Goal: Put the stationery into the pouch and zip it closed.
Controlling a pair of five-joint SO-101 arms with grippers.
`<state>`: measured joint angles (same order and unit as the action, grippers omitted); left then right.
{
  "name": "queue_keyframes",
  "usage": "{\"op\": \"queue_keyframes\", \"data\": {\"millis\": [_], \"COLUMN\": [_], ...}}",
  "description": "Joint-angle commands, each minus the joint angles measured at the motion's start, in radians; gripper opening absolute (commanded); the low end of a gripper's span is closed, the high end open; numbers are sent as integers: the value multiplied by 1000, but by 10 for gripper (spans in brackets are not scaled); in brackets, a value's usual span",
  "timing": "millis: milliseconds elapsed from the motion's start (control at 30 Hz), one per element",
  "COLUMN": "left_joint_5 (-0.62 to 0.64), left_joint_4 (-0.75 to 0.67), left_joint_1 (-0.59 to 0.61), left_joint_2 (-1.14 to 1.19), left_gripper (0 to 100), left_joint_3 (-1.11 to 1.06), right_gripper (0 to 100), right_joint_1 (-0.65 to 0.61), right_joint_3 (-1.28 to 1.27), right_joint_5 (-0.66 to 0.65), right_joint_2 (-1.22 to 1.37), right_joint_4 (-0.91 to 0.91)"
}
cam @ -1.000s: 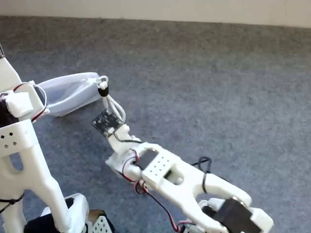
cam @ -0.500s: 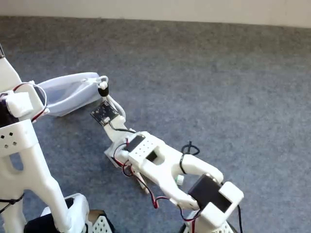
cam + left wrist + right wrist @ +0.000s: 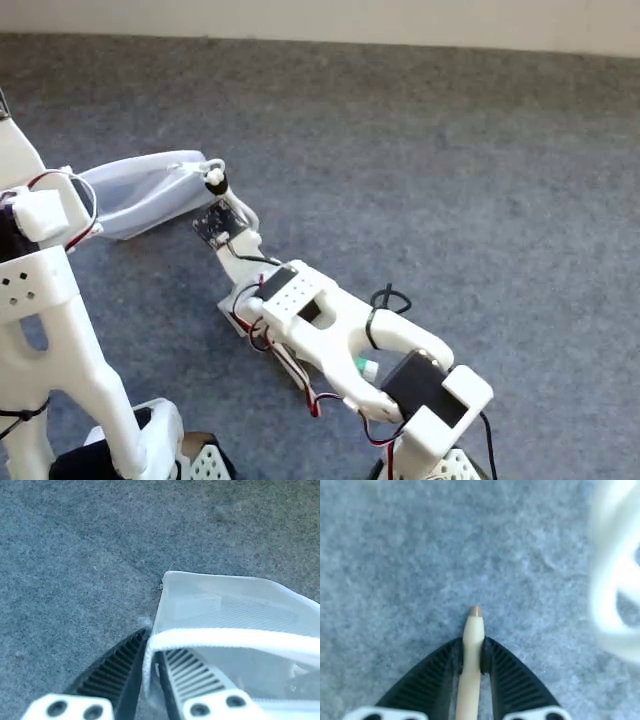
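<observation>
**A:** Pouch, where?

**B:** The pouch [image 3: 150, 195] is see-through white. It lies on the grey carpet [image 3: 450, 150] at the far left, just right of the left arm [image 3: 40, 290]. The left wrist view shows it close up, with mesh-like sides and a thick white rim [image 3: 230, 639].

**A:** Left gripper?

**B:** The left gripper [image 3: 148, 642] is pinched on that rim at a corner of the pouch. Its black ribbed fingers [image 3: 112, 667] sit one on each side of the band, and the gap is no wider than the fabric. The mouth looks open. The inside is hazy, so I can't tell what's in it.

**A:** Right one?

**B:** The right gripper [image 3: 471, 647] is clamped on a cream pen [image 3: 473, 625]. The jaws are nearly together, with only the barrel between them. The pen's brownish tip pokes out past the fingertips over bare carpet. I can't tell whether the tip touches the carpet.

**A:** And from above?

**B:** The right arm [image 3: 330, 330] lies on a diagonal from the near right up toward the far left. Its front end is right at the pouch's right end. I can't make out the pen there.

**A:** Anything else?

**B:** There's a blurred white shape at the edge of the right wrist view, beside the pen. Can't tell what it is.
</observation>
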<state>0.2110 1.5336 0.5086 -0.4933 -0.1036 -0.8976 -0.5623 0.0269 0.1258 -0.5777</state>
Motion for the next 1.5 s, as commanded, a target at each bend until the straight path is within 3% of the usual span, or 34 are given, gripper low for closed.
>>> {"op": "queue_keyframes", "data": {"millis": [0, 900, 1467], "left_joint_5": [17, 17, 17], "left_joint_4": [-14, -14, -14], "left_joint_1": [12, 10, 8], "left_joint_2": [-19, -19, -19], "left_gripper": [8, 8, 7], "left_joint_3": [47, 47, 47], "right_gripper": [5, 5, 5], "right_joint_1": [1, -133, -131], "right_joint_3": [25, -269, -383], "right_joint_5": [2, 0, 5], "right_joint_2": [-7, -578, -1073], "right_joint_4": [-19, -33, -33]}}
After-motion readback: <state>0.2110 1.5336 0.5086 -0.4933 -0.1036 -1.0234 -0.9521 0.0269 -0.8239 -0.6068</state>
